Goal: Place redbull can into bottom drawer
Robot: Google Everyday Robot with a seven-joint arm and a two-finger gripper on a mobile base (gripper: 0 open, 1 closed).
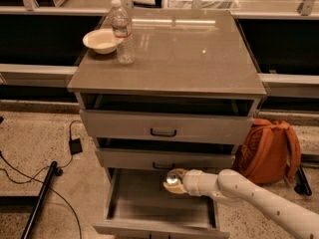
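You've one gripper (175,182) clasping one redbull can (172,179) above the bottom drawer (149,203), lowest of three; one water bottle (123,31), one bowl (101,40), one backpack (266,151).

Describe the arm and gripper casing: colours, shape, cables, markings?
The arm is cream-white, made of smooth rounded tubular segments. The gripper, over the bottom drawer and shut on the redbull can, looks tan and stubby. No external cables or markings visible.

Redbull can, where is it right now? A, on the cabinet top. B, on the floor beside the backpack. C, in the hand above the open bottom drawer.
C: the can is gripped in the hand, hanging over the open bottom drawer and its grey inside.
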